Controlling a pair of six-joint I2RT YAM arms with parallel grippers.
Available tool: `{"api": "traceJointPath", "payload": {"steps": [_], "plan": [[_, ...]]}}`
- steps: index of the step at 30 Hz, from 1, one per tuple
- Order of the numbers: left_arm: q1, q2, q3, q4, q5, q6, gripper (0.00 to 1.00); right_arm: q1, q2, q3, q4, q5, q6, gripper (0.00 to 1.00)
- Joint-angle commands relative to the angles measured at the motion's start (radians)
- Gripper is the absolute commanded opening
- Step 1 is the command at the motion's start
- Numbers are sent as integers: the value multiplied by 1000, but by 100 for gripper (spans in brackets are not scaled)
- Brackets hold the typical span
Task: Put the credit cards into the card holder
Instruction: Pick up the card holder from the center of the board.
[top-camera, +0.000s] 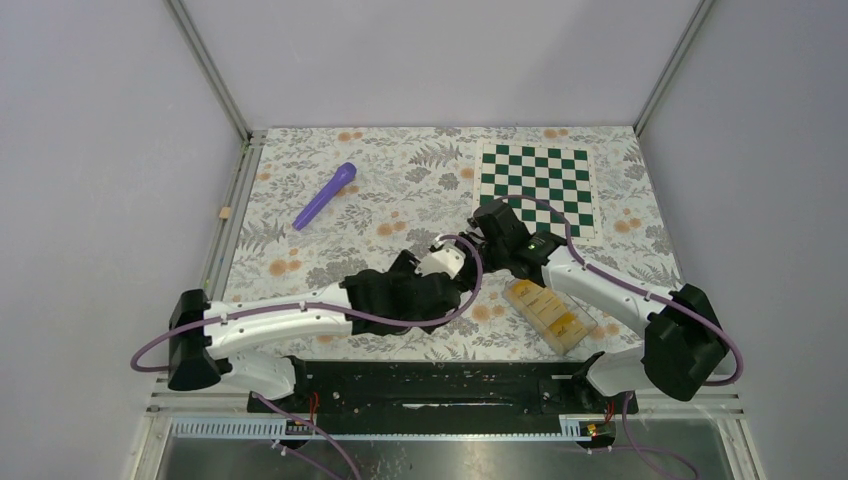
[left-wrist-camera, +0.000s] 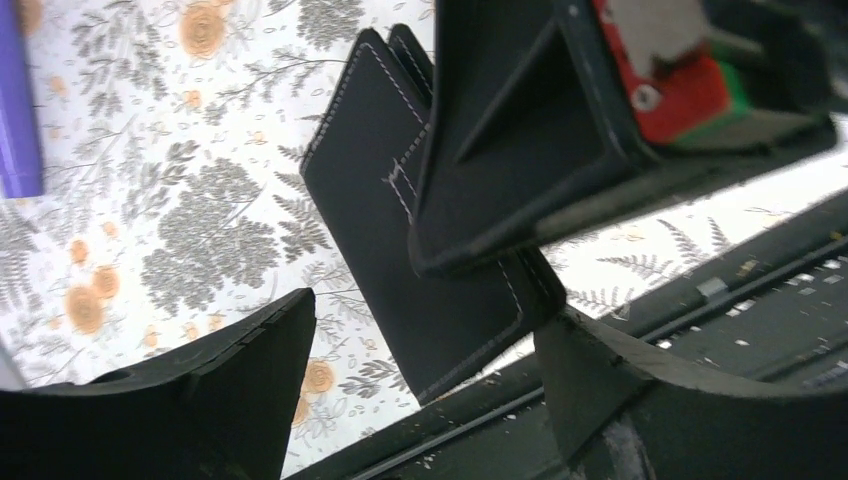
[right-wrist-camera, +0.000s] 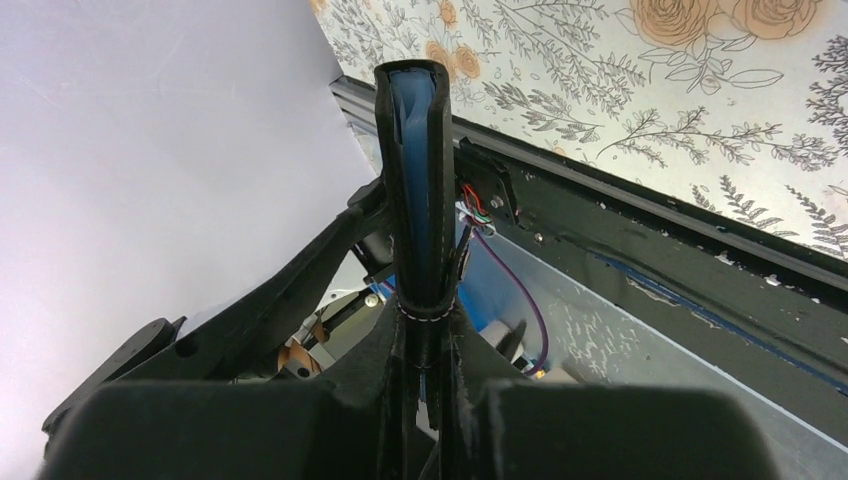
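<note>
My right gripper (right-wrist-camera: 425, 322) is shut on the black card holder (right-wrist-camera: 415, 190) and holds it edge-on above the table, its blue lining showing between the folded halves. In the left wrist view the card holder (left-wrist-camera: 400, 240) hangs from the right gripper's fingers (left-wrist-camera: 520, 150). My left gripper (left-wrist-camera: 425, 310) is open just below it, with the holder's lower corner close to one finger. In the top view the two grippers, left (top-camera: 468, 262) and right (top-camera: 487, 232), meet at mid-table and hide the holder. Several yellow credit cards (top-camera: 548, 310) lie in a clear box to the right.
The clear plastic box (top-camera: 580, 335) sits at the near right under the right arm. A purple pen-like object (top-camera: 325, 195) lies at the far left. A green-and-white chessboard mat (top-camera: 535, 178) lies at the far right. A black rail (top-camera: 430, 375) runs along the near edge.
</note>
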Motion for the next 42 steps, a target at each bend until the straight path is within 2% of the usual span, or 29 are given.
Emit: {"api": "traceJointPath", "payload": {"steps": [1,5,7,9,11,12,13,17,20,24,29,33,36,38,40,42], "plan": [[-11,47,66,-33,-161,-29,77,-5,-40,29,-5,-56,27,0],[-21,82,80,-45,-213,-31,67,-4,-39,34,-6,-68,34,0],[-28,94,91,-58,-236,-32,58,-5,-42,31,-7,-69,36,0],[-34,97,95,-67,-250,-31,41,-5,-44,29,-7,-70,37,1],[-39,98,99,-77,-258,-35,23,-5,-43,30,-5,-70,32,7],[-40,98,103,-85,-262,-43,10,-5,-43,32,-5,-70,25,12],[-40,97,105,-92,-266,-51,1,-5,-44,35,-5,-67,20,19],[-40,77,109,-102,-257,-81,0,-9,-66,46,-9,-33,-26,53],[-38,55,122,-104,-211,-113,0,-20,-100,55,-65,36,-87,73],[-22,21,161,-98,-92,-201,0,-53,-168,31,-131,112,-140,86],[61,-74,100,46,151,-342,0,-109,-316,-71,-102,164,-148,93],[173,-234,-82,265,339,-453,0,-129,-405,-161,28,139,-119,95],[302,-386,-242,441,468,-553,0,-129,-432,-229,177,78,-78,95],[381,-494,-366,581,554,-633,0,-129,-432,-279,340,27,-37,95],[443,-612,-488,751,632,-722,0,-127,-421,-319,485,-5,7,95],[482,-676,-589,902,667,-800,0,-122,-395,-330,559,-29,44,95]]}}
